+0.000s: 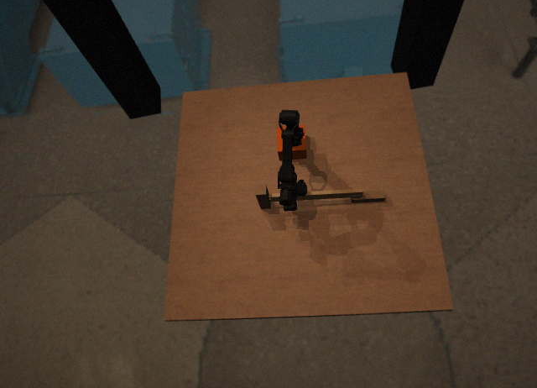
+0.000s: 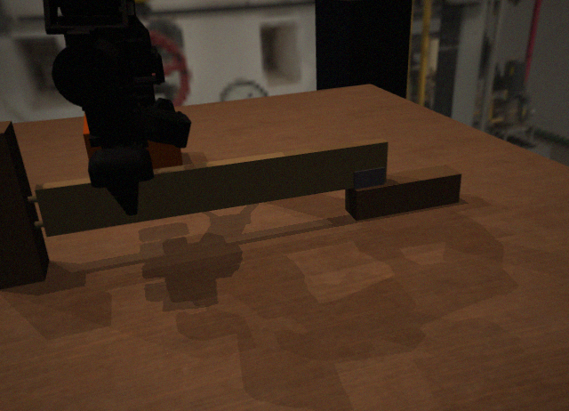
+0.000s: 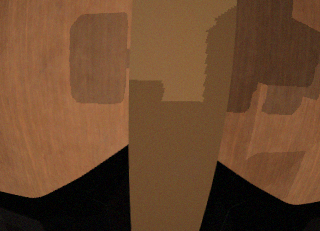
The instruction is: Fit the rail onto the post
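Note:
The wooden rail (image 1: 329, 196) (image 2: 257, 179) (image 3: 170, 51) is off the table and looks about level. My gripper (image 1: 288, 198) (image 2: 130, 197) (image 3: 163, 150) is shut on it near the post end, one finger on each side. The rail's far end sits in the bracket (image 2: 370, 178) on the low footboard block (image 1: 373, 199) (image 2: 409, 195). Its near end faces the post (image 1: 263, 201) (image 2: 18, 222) across a small gap. An upper peg (image 2: 31, 198) and a lower peg (image 2: 38, 223) show in that gap, lined up with the rail's end; whether their tips are inside the holes is hidden.
The orange arm base (image 1: 291, 149) (image 2: 165, 155) stands on the table (image 1: 216, 266) (image 2: 276, 374) behind the rail. Dark pillars (image 1: 108, 58) (image 1: 427, 37) stand beyond the table's back edge. Shadows of the arm and rail lie on the table.

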`<move>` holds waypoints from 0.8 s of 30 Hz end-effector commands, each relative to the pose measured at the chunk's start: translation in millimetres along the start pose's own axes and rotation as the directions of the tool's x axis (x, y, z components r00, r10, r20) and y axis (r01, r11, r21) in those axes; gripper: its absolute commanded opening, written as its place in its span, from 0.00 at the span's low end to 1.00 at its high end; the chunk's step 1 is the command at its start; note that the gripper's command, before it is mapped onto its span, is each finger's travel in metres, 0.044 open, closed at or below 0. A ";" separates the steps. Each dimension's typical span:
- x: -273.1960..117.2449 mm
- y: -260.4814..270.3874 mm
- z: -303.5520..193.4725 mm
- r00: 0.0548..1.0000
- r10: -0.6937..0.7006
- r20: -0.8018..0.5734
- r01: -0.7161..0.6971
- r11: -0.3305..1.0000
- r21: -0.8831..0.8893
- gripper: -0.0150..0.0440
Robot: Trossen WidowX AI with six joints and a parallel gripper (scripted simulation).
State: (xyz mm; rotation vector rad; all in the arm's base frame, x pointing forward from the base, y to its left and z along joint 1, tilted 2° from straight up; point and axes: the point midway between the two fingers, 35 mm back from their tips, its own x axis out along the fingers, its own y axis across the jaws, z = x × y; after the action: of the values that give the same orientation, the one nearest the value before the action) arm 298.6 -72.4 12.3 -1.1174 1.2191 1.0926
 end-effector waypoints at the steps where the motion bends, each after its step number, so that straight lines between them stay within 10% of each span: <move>1: -4.4 -0.7 -3.8 1.000 -0.007 -0.010 0.007 1.000 0.002 0.25; 24: -3.2 -0.9 -6.4 1.000 -0.007 -0.011 0.007 1.000 0.002 0.25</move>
State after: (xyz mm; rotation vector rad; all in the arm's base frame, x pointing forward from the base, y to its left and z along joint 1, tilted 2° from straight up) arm 298.5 -74.7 12.6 -1.1179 1.2179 1.0913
